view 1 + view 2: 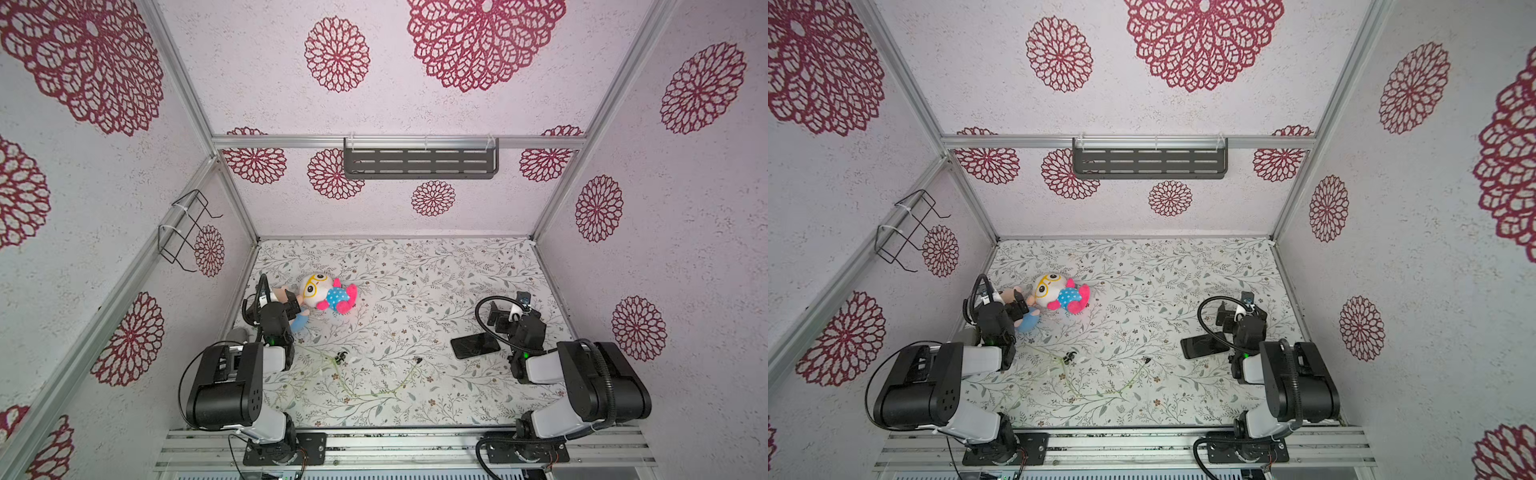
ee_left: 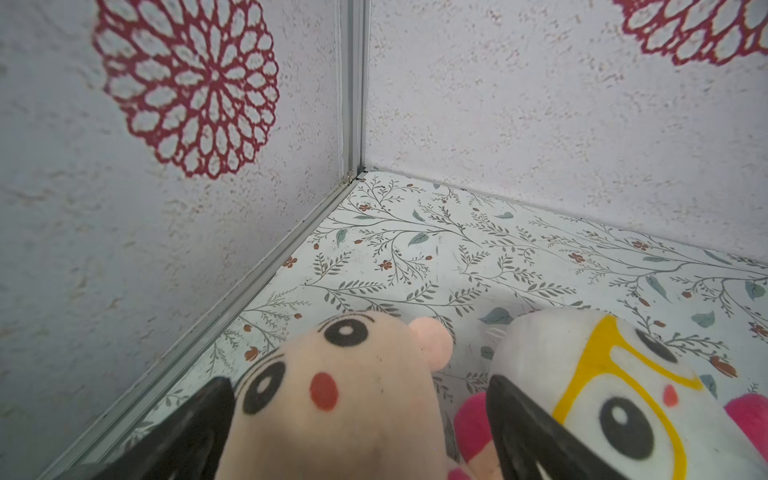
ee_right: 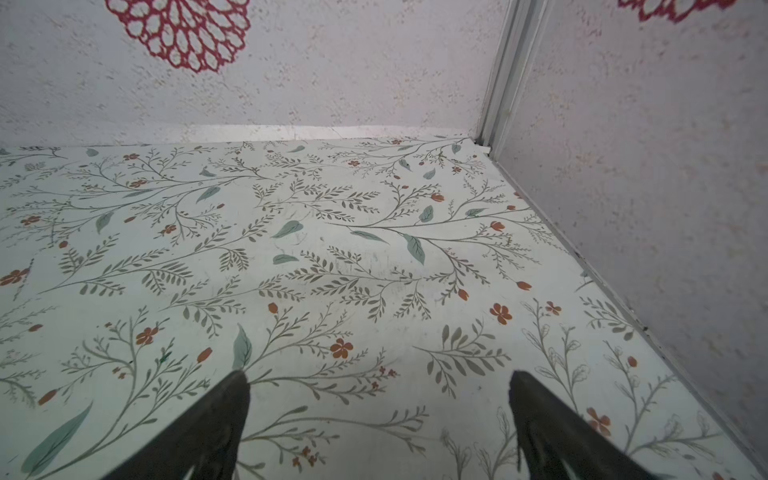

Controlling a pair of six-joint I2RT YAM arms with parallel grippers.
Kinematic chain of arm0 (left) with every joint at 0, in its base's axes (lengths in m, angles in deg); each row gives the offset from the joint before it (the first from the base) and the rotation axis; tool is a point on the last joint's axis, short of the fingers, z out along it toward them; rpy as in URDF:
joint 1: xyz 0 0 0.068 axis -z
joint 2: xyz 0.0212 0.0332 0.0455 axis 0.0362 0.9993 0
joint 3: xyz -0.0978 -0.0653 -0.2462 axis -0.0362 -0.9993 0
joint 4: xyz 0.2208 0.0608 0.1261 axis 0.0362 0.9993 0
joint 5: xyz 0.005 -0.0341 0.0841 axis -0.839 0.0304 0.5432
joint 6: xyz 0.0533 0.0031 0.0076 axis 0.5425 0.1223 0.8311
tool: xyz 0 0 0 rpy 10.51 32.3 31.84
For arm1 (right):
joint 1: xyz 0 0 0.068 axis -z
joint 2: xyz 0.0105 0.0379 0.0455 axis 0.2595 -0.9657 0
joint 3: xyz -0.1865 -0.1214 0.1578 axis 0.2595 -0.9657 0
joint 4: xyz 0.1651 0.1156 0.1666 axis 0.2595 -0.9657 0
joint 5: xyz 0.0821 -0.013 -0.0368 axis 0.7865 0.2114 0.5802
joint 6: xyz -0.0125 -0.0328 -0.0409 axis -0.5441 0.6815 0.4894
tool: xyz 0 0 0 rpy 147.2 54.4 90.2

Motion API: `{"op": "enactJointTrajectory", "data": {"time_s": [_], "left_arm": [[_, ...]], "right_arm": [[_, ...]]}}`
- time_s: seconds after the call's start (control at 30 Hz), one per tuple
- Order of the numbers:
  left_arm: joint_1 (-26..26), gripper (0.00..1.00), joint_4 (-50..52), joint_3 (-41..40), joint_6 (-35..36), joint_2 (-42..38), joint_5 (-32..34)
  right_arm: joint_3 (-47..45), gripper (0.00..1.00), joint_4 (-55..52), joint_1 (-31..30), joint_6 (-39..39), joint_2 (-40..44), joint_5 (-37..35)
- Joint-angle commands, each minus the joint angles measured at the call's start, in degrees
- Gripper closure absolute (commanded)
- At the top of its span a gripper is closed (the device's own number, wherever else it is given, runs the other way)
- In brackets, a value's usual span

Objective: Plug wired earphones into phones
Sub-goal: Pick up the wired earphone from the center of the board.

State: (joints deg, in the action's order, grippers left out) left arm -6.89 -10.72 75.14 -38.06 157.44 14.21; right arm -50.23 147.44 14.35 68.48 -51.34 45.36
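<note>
Pale yellow-green wired earphones are laid on the floral desk, the flat black glossy phone is placed by the released right tool, and a peach plush doll is straddled by the released left tool.

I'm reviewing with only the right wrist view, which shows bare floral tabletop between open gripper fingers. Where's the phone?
Observer: The phone lies flat on the table, nearer the front edge than the right gripper, behind your camera.
Operator: Earphones plugged in?
Observer: No. The earphones lie loose mid-table, their plug apart from the phone.
Operator: Left arm?
Observer: The left gripper stands open astride a peach plush toy, at its head.
</note>
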Motion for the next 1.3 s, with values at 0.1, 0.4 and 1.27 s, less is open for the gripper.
{"op": "enactJointTrajectory", "data": {"time_s": [0.1, 0.4, 1.27], "left_arm": [[-0.3, 0.02, -0.5, 0.9, 0.6, 0.6, -0.3], [-0.3, 0.02, -0.4, 1.0, 0.6, 0.5, -0.3], [23.7, 0.1, 67.8, 21.3, -16.7, -38.5, -13.4]], "right_arm": [[1.2, 0.01, 1.8, -0.2, 0.4, 0.2, -0.8], [1.2, 0.01, 1.7, -0.2, 0.4, 0.2, -0.7], [22.8, 0.01, -71.2, 1.8, -31.1, 27.4, 4.5]]}}
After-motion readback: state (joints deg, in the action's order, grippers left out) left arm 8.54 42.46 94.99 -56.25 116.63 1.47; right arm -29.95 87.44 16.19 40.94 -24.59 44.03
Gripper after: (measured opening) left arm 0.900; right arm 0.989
